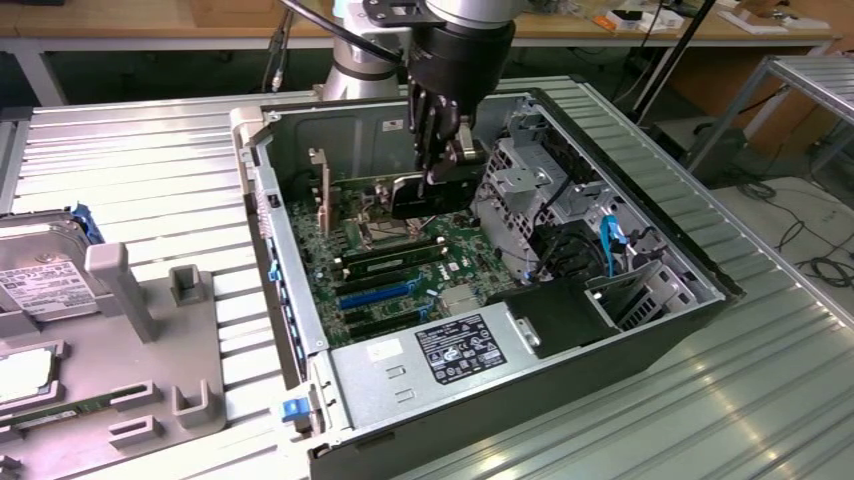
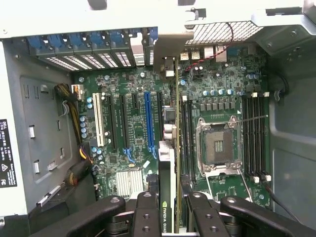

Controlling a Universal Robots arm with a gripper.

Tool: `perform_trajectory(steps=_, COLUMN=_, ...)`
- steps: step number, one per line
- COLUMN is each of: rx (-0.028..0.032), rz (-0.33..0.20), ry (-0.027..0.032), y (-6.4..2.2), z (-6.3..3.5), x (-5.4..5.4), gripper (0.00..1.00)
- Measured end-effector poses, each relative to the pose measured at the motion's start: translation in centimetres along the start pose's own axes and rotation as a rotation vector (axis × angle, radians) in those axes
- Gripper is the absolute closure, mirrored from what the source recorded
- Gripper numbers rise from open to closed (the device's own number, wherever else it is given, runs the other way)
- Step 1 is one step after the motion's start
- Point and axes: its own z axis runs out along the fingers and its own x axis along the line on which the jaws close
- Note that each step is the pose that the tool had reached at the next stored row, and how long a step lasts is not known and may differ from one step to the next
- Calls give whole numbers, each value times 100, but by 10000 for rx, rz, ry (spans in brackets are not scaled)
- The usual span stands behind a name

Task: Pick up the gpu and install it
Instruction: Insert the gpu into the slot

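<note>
My gripper point(image 1: 441, 165) reaches down into the open computer case point(image 1: 287, 300) and is around the gpu point(image 1: 434, 198), a thin black-faced card held upright on edge over the motherboard point(image 1: 400, 270). In the wrist view the gpu point(image 2: 170, 173) shows edge-on between my two fingers point(image 2: 145, 212). Its silver bracket point(image 2: 170, 49) is still short of the case's rear slot openings. The card runs beside the long blue slot point(image 2: 148, 123). I cannot tell whether its lower edge touches a slot.
A drive cage point(image 1: 534, 190) stands close to the gripper on the exterior view's right. The power supply point(image 1: 441, 350) fills the case's near end. The empty CPU socket point(image 2: 217, 143) lies beside the card. A grey fixture point(image 1: 147, 330) with a hard drive point(image 1: 40, 280) sits on the exterior view's left.
</note>
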Motion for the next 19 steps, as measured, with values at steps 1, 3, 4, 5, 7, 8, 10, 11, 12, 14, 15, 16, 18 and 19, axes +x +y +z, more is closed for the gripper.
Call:
perform_trajectory(steps=1, rx=0, rz=0, ry=0, y=0, z=0, x=0, gripper=73)
perform_trajectory(steps=3, rx=0, rz=0, ry=0, y=0, z=0, x=0, gripper=73)
perform_trajectory(steps=4, rx=0, rz=0, ry=0, y=0, z=0, x=0, gripper=73)
perform_trajectory(steps=5, rx=0, rz=0, ry=0, y=0, z=0, x=0, gripper=73)
perform_trajectory(steps=7, rx=0, rz=0, ry=0, y=0, z=0, x=0, gripper=73)
perform_trajectory(steps=8, rx=0, rz=0, ry=0, y=0, z=2, x=0, gripper=73)
perform_trajectory(steps=10, rx=0, rz=0, ry=-1, y=7, z=20, x=1, gripper=73)
perform_trajectory(steps=11, rx=-1, rz=-1, ry=2, y=9, z=23, x=1, gripper=73)
perform_trajectory(steps=12, rx=-1, rz=-1, ry=2, y=11, z=24, x=1, gripper=73)
perform_trajectory(steps=14, rx=-1, rz=4, ry=1, y=18, z=26, x=2, gripper=73)
perform_trajectory(steps=15, rx=0, rz=6, ry=-1, y=23, z=28, x=2, gripper=73)
perform_trajectory(steps=16, rx=0, rz=7, ry=0, y=27, z=30, x=2, gripper=73)
perform_trajectory(steps=18, rx=1, rz=9, ry=-1, y=46, z=41, x=4, gripper=73)
perform_trajectory(steps=19, rx=0, rz=9, ry=-1, y=60, z=59, x=6, gripper=73)
